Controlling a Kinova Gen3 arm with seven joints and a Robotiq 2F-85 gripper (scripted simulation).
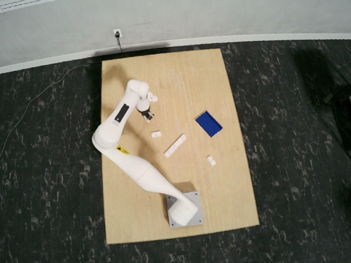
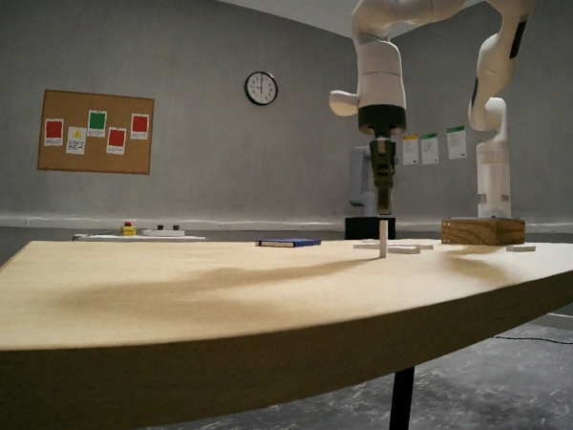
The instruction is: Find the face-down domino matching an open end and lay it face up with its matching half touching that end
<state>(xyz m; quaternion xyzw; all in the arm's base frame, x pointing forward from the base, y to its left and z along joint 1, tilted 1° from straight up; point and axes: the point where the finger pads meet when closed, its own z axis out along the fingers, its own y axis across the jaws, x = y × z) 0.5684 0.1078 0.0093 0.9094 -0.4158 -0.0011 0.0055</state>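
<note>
The line of white dominoes lies diagonally in the middle of the wooden table. A single white domino with faint marks on top lies flat to its left. Another single white domino lies flat to its right. A third white domino stands upright on its end on the table. My gripper hangs straight down just above this standing domino's top, with a small gap between them. The fingers stand partly apart with nothing between them. In the overhead view the gripper hides most of the standing domino.
A blue tray lies on the table to the right of the line. A wooden block sits near the robot base. The arm reaches over the table's left part.
</note>
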